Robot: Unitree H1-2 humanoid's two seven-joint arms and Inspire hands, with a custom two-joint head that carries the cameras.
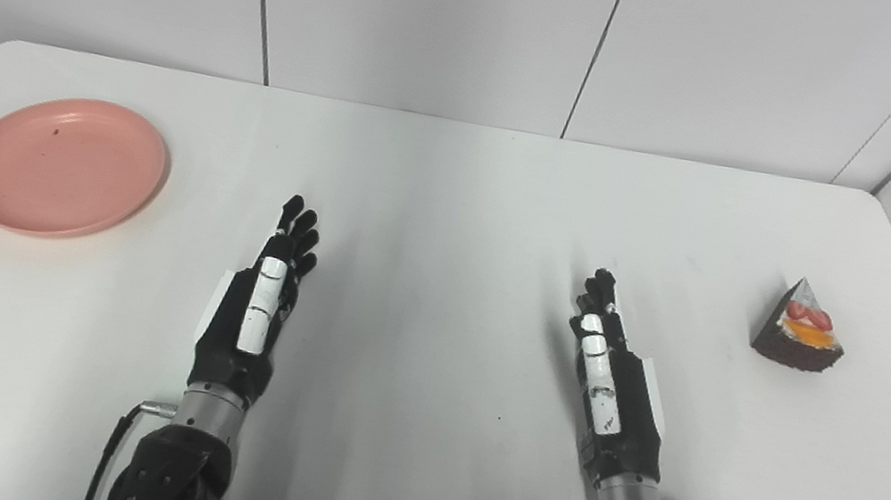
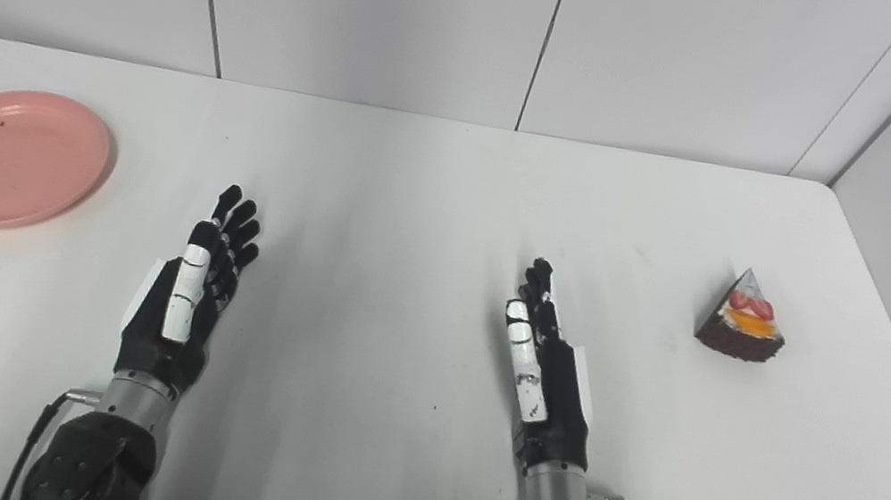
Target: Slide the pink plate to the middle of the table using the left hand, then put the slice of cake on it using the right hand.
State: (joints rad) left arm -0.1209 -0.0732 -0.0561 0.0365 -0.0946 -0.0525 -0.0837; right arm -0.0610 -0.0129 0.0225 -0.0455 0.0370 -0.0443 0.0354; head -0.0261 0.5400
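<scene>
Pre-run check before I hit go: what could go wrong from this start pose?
1. The pink plate sits near the table's left edge; a push from the left hand that glances off its rim could send it off the side.
2. The cake slice is a small wedge with fruit on top; the right hand may squash or tip it when it closes.
3. Both hands are open, holding nothing, and lie between the plate and the cake slice, so the left hand may block the slide.

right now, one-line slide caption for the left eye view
Both hands, left and right, open on the table; pink plate far left, cake slice far right.
</scene>
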